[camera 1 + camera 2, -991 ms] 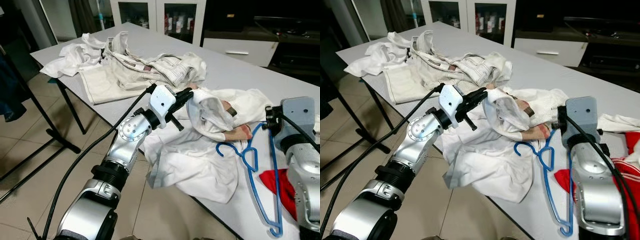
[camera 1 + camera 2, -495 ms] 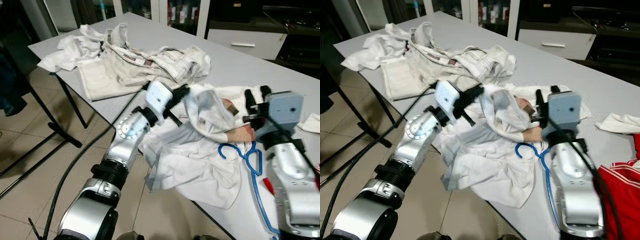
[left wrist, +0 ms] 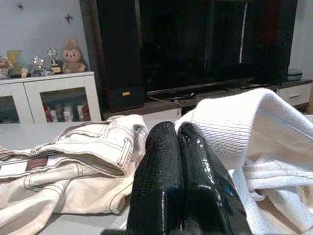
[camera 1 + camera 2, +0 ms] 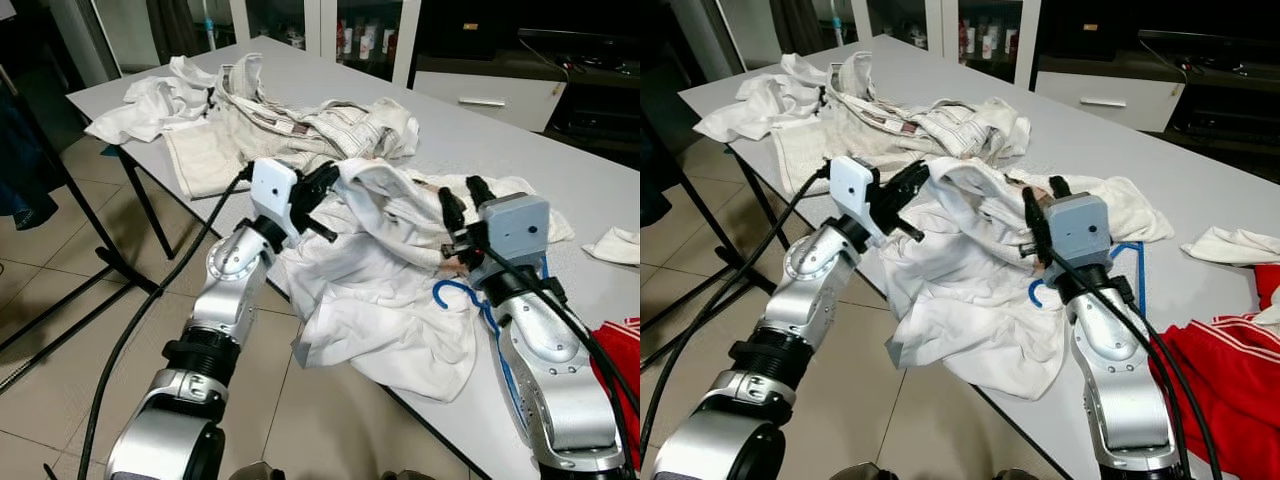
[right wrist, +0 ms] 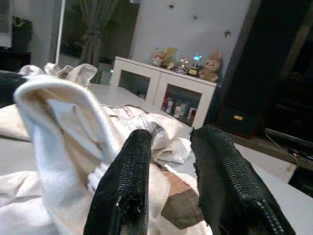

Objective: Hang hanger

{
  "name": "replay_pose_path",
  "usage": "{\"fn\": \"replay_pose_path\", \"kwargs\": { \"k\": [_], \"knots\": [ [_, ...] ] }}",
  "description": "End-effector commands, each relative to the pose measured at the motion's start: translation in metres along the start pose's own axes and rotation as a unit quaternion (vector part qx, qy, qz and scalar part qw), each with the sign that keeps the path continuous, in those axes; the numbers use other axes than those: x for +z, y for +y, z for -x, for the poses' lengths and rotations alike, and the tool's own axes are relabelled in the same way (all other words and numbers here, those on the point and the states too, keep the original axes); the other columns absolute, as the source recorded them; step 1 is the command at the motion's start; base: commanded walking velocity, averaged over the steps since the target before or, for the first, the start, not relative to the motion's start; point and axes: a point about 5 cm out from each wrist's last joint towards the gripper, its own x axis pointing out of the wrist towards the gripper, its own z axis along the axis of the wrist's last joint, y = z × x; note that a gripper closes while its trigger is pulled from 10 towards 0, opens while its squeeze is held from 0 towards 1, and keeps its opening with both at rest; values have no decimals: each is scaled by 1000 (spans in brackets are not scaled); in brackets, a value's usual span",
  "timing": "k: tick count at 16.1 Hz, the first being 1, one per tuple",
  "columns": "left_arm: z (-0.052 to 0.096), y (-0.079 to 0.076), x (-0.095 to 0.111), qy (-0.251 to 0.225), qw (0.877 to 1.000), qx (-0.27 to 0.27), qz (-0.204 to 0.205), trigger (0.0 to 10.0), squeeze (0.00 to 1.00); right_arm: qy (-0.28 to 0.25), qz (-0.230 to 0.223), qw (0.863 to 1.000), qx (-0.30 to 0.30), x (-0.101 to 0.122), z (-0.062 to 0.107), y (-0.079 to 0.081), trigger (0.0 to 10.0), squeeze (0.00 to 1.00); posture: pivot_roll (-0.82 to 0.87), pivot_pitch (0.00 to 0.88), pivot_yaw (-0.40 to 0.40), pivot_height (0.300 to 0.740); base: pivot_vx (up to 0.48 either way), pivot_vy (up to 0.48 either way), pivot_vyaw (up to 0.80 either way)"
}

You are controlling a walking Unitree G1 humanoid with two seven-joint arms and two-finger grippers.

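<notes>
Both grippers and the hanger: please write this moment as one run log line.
left gripper: shut, against white garment | right gripper: open, over garment | blue hanger: on table, partly hidden, not held

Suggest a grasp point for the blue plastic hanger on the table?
Probably the blue plastic hanger at its exposed hook, approached from above with the right gripper, whose jaws are open beside it. The hook lies on top of the white garment; the rest runs behind the right arm, and the left gripper is shut at the cloth.

Left tool (image 4: 322,189) fingers pressed together, arm extended; right tool (image 4: 461,202) fingers parted, raised.
</notes>
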Motion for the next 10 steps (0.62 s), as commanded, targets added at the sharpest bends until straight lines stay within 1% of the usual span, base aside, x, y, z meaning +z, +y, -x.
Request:
{"fn": "replay_pose_path", "kwargs": {
  "k": [1,2,3,4,6,8,10],
  "knots": [
    [-1,6,9,-12,1000,9,-9,10000,0,4,16,1000,8,-4,1,2,10000,0,-46,0,30,723,0,0,0],
    [-2,6,11,-12,1000,5,-16,10000,0,2,25,1000,9,-3,0,2,10000,0,-46,0,30,723,0,0,0],
    [-5,5,16,-11,998,-20,-58,10000,0,0,61,998,14,-3,-3,3,10000,0,-45,0,33,723,0,0,0],
    [-10,4,21,-12,995,-43,-93,10000,0,-1,67,998,18,-2,-7,4,10000,0,-46,0,35,723,0,0,0],
    [-18,8,30,-19,993,-49,-102,10000,0,6,58,997,43,-1,-14,8,10000,0,-50,0,41,723,0,0,0],
    [-21,12,36,-24,992,-49,-110,10000,0,26,47,997,61,-5,-24,15,10000,0,-55,0,45,723,0,0,0],
    [-23,14,40,-29,992,-47,-116,10000,0,29,20,997,76,-3,-29,22,10000,0,-52,0,45,723,0,0,0]
  ]
}}
